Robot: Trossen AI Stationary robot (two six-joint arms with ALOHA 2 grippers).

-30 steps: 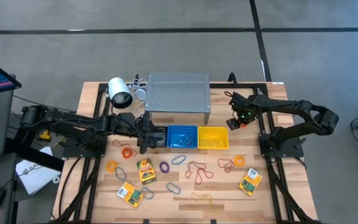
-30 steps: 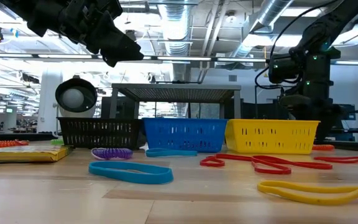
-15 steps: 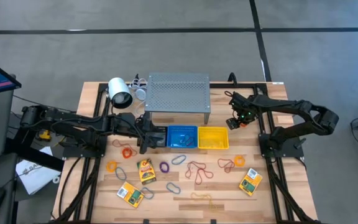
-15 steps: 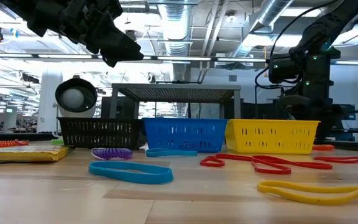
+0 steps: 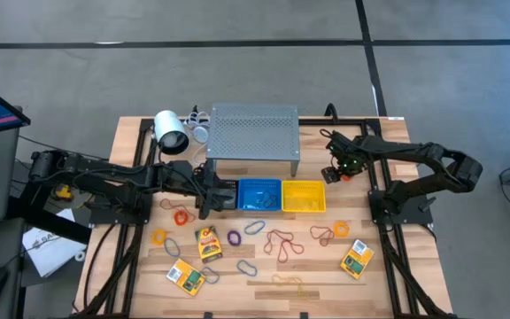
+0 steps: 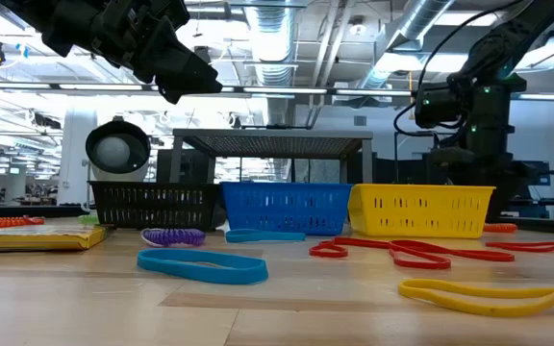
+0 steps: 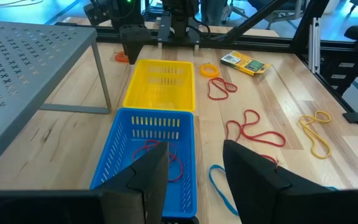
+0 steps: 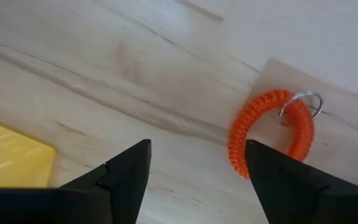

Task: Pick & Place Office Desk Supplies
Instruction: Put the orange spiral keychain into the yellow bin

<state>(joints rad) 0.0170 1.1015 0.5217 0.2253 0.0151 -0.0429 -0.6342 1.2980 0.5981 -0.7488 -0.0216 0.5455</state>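
Loose supplies lie on the near half of the table: yellow-and-green packs [image 5: 208,242] [image 5: 186,276] [image 5: 357,259], red bands [image 5: 282,242], a purple loop [image 5: 235,237], an orange loop [image 5: 181,215], blue rubber bands [image 5: 247,266]. My left gripper [image 5: 209,198] [image 7: 194,180] hangs open above the table beside the blue basket [image 5: 259,195], which holds red bands [image 7: 160,155]. My right gripper [image 5: 335,173] [image 8: 197,168] is open, off the yellow basket's [image 5: 304,196] far right corner, above an orange coil band with a metal ring [image 8: 272,134] that lies flat on the wood.
A grey perforated shelf [image 5: 252,133] stands behind the baskets, with a white cylindrical lamp-like object [image 5: 171,133] at its left. A black basket [image 6: 152,204] sits left of the blue one. Table-frame rails run along both sides. A yellow band [image 6: 489,293] lies near the front edge.
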